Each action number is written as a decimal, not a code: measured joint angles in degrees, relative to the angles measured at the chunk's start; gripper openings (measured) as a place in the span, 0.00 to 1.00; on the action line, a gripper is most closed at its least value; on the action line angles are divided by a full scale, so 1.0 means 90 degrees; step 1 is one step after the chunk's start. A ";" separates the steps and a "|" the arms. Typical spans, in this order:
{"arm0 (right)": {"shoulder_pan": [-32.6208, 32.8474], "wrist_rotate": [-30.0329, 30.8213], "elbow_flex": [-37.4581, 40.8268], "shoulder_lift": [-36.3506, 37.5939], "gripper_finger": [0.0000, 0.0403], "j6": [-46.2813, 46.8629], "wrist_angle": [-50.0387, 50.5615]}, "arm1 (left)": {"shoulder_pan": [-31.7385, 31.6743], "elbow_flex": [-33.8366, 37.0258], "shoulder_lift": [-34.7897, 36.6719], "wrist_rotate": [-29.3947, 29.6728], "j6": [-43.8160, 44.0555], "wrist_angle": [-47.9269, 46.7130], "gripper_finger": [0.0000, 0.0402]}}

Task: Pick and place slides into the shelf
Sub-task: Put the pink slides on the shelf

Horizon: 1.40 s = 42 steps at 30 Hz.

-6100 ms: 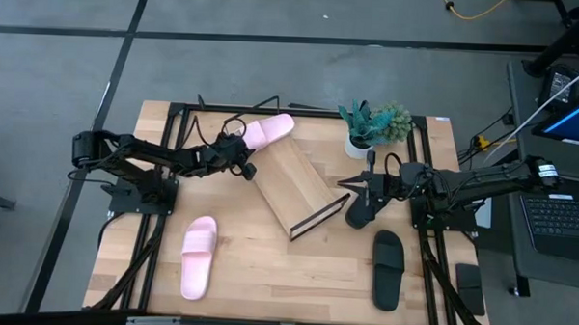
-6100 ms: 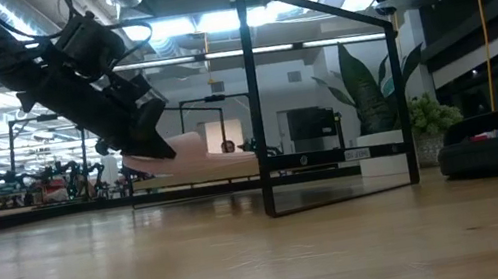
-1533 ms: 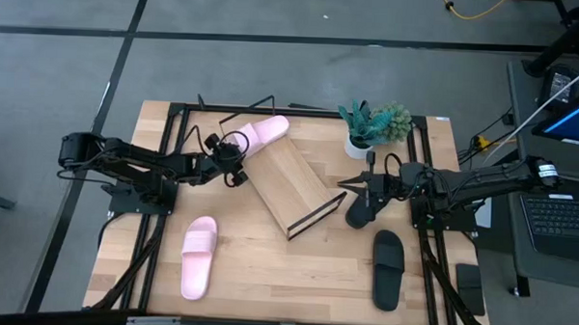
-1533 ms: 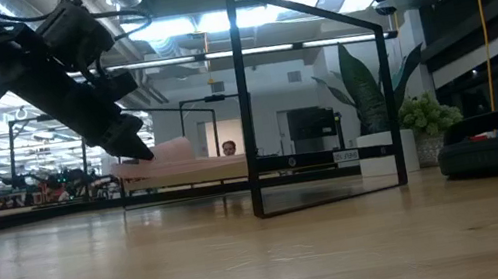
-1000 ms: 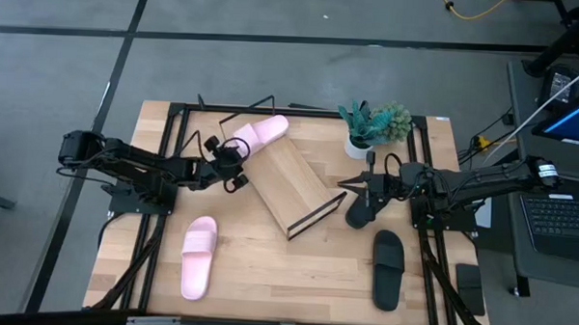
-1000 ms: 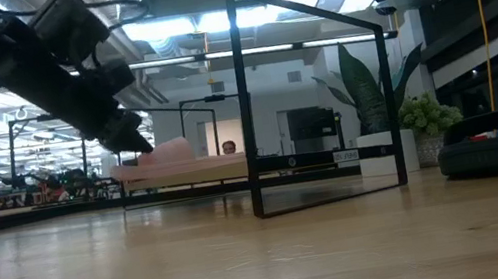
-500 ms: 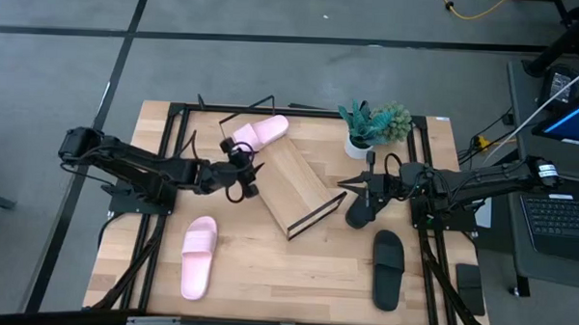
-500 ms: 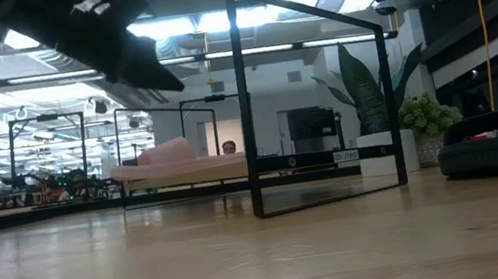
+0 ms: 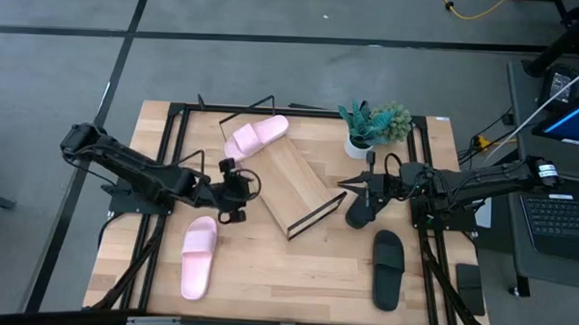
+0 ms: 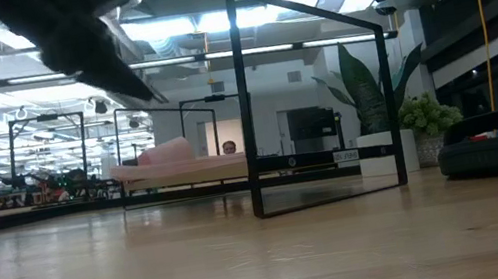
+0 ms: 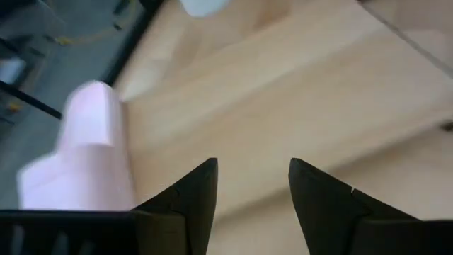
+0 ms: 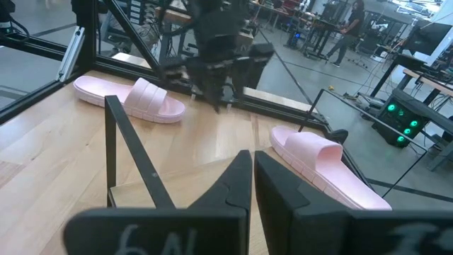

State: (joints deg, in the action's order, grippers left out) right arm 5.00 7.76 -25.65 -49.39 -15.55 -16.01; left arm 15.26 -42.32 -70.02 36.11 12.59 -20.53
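Observation:
One pale pink slide (image 9: 258,134) lies sole down on the far end of the slanted wooden shelf (image 9: 294,182). It also shows in the left wrist view (image 11: 92,159). A second pink slide (image 9: 198,256) lies flat on the table near the front left. One black slide (image 9: 386,269) lies at the front right, and a second dark one (image 9: 358,212) lies under my right arm. My left gripper (image 9: 244,187) hangs open above the table by the shelf's left side, holding nothing. My right gripper (image 9: 343,185) is shut and empty, in the air by the shelf's right end.
A potted plant (image 9: 373,127) stands at the far edge, right of the shelf. The shelf's black wire frame (image 10: 318,97) rises upright at its near end. A laptop (image 9: 558,215) sits beyond the table's right edge. Bare tabletop (image 9: 286,269) lies between the pink and black slides.
My left gripper has drawn away from the pink slide on the shelf. It has gone up and toward the table's near edge, and has swung toward the shelf's left side, opening partway. The pink slide has stayed on the shelf.

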 joint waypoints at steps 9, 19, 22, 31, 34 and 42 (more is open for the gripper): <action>0.0001 0.0001 0.0000 0.0000 0.05 -0.0019 0.0002 | 0.0884 -0.0837 0.0000 -0.0019 0.1093 -0.1717 0.41; 0.0001 -0.0119 0.0000 0.0000 0.05 0.0195 0.0179 | 0.1661 -0.1057 0.0000 -0.1181 0.2377 -0.2968 0.41; 0.0001 -0.0157 0.0000 -0.0005 0.05 0.0408 0.0194 | 0.1784 -0.1057 0.0000 -0.1507 0.3089 -0.3323 0.41; 0.0001 -0.0164 0.0000 -0.0095 0.05 0.0362 0.0255 | 0.2154 -0.1057 0.0000 -0.2079 0.4368 -0.3506 0.41; 0.0001 -0.0164 0.0000 -0.0092 0.05 0.0367 0.0269 | 0.2413 -0.1057 0.0000 -0.2658 0.5149 -0.3495 0.38; -0.0001 -0.0164 0.0000 -0.0092 0.05 0.0376 0.0289 | 0.3333 -0.1057 -0.0016 -0.2907 0.7212 -0.3475 0.28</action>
State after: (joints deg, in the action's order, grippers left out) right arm 5.00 6.28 -25.65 -50.22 -12.17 -13.41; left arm 45.25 -51.83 -70.16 9.95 77.50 -51.81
